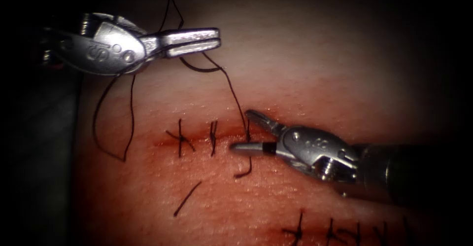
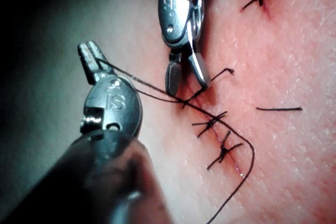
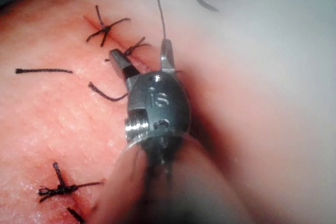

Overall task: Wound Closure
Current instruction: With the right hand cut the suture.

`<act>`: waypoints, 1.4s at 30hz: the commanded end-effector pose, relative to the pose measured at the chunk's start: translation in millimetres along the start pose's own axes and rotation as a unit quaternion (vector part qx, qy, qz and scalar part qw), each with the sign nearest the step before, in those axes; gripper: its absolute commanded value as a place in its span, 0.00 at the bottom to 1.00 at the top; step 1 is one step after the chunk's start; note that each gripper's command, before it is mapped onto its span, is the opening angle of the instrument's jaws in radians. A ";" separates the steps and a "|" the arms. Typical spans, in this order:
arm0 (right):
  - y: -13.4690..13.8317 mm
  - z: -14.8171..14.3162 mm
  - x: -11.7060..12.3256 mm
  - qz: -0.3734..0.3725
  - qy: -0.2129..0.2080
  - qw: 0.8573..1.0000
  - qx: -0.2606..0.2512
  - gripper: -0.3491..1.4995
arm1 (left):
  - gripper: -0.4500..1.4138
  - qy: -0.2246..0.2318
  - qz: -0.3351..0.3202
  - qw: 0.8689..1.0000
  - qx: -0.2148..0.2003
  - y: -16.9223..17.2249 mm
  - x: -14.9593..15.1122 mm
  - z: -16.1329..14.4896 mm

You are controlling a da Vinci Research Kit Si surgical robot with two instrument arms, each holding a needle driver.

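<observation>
Fingers [image 1: 209, 38] left clamp thread [image 1: 235, 95] | right tool [image 1: 249, 132] spread astride it | cut end [image 1: 187, 198] nearby

The left tool [image 2: 92, 56] is showing a stamped "IS" on the round body behind its jaws in the left wrist view. The right tool [image 3: 139, 59] is showing the same "IS" on its body in the right wrist view. Stamped marks on both tools in the endoscope view are staying readable.

Dark thread [image 1: 235, 95] runs taut from the cut [image 1: 197, 140] in the tissue [image 1: 295, 68].
</observation>
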 end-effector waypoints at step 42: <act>-1.3 7.0 -1.8 -0.052 0.028 0.997 -0.047 0.00 | 0.00 0.025 0.008 1.000 -0.001 0.3 3.7 0.6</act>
